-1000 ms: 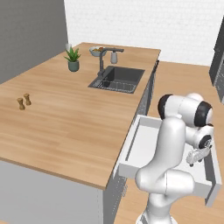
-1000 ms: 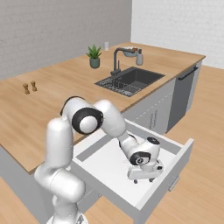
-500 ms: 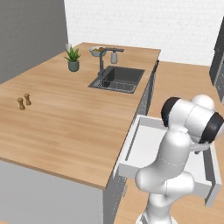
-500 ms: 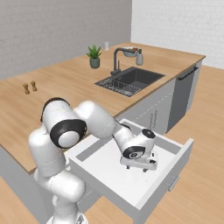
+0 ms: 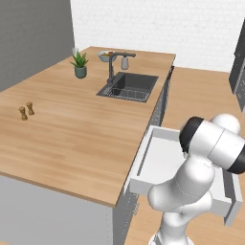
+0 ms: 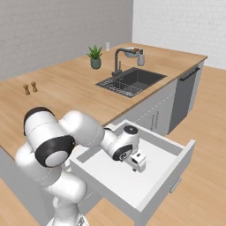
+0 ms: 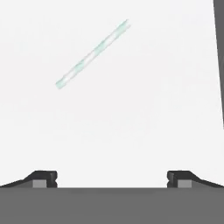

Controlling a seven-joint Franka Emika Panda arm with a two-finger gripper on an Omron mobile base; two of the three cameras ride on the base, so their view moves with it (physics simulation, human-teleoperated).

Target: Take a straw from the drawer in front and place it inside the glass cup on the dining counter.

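The drawer (image 6: 164, 155) stands pulled out from the dining counter (image 6: 66, 84), its pale inside (image 5: 160, 158) showing. My gripper (image 6: 139, 167) hangs low over the drawer floor, pointing down. In the hand view the gripper (image 7: 111, 178) is open with nothing between its fingertips (image 7: 43, 177). The straw (image 7: 92, 52), thin and pale with greenish stripes, lies slantwise on the drawer floor (image 7: 131, 109), well ahead of the fingertips and a little left of centre. The glass cup (image 6: 107, 46) stands small at the far edge of the counter (image 5: 72, 124), behind the plant; the cup (image 5: 74, 50) is far from the gripper.
A dark sink (image 6: 132, 81) with a faucet (image 6: 118, 62) is set into the counter. Beside it stand a potted plant (image 6: 95, 57), a fruit bowl (image 6: 131, 52) and a soap dispenser (image 6: 141, 58). Two small shakers (image 5: 26, 111) stand at the left. A dishwasher front (image 6: 185, 97) lies right of the drawer.
The arm has turned and folded over the drawer, and the hand has shifted a little towards the drawer's inner side. The jaws have stayed open.
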